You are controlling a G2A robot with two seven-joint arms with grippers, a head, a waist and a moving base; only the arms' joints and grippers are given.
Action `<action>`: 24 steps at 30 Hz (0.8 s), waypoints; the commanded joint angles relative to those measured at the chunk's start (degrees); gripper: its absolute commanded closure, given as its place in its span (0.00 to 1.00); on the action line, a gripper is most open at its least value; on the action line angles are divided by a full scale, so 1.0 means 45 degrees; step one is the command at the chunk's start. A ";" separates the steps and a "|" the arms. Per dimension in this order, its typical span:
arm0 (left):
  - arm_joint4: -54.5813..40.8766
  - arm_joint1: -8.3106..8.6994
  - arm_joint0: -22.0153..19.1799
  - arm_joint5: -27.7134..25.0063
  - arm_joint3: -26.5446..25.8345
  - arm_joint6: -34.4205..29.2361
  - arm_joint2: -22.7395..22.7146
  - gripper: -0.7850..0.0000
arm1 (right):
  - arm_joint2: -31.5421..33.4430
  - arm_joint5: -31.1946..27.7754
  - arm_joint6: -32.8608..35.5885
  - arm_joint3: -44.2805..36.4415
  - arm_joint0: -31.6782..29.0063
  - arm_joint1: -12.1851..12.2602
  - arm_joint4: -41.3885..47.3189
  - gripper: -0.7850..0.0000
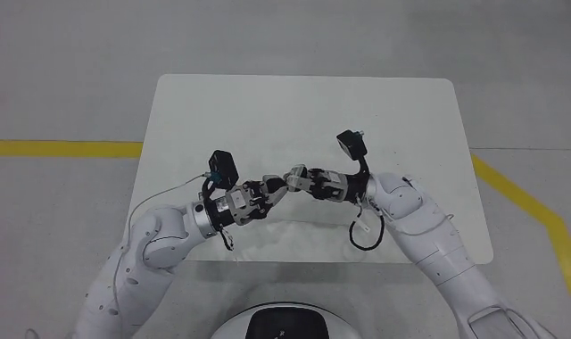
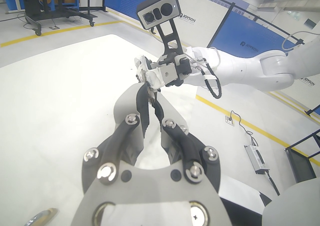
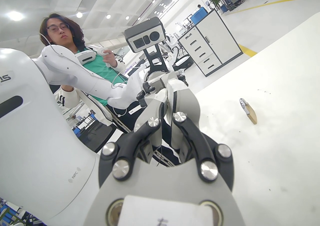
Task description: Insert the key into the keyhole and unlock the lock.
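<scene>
A small metal key (image 2: 150, 94) hangs in the air between the two grippers, which meet tip to tip above the front middle of the white table (image 1: 357, 116). My left gripper (image 2: 151, 99) (image 1: 274, 194) is closing on one end of the key. My right gripper (image 3: 167, 99) (image 1: 292, 180), its fingertips (image 2: 155, 79) wrapped in white tape, looks shut on the other end. A brass padlock (image 3: 248, 112) with a silver shackle lies flat on the table, apart from both grippers; its edge also shows below my left wrist (image 2: 41, 217).
The table's far half and both sides are bare. Yellow floor lines (image 1: 62, 148) run beside the table. Each wrist carries a black camera on a bracket (image 2: 158, 13) (image 3: 146, 34) that sticks up close to the other gripper.
</scene>
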 commanded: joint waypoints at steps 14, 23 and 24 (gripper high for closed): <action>-0.0536 0.0079 -0.0155 0.0221 0.0041 -0.0430 -0.0118 1.00 | 0.0338 0.0000 -0.0001 0.0135 0.0051 0.0069 -0.0086 1.00; -0.2195 0.0292 -0.0423 0.0777 0.0121 -0.3344 -0.0393 1.00 | 0.1957 0.0000 -0.0198 0.0242 -0.0619 0.0132 0.0717 0.00; -0.2455 0.0306 -0.0486 0.0820 0.0183 -0.3604 -0.0377 1.00 | 0.1957 0.0000 -0.0198 0.0242 -0.0619 0.0132 0.0717 0.00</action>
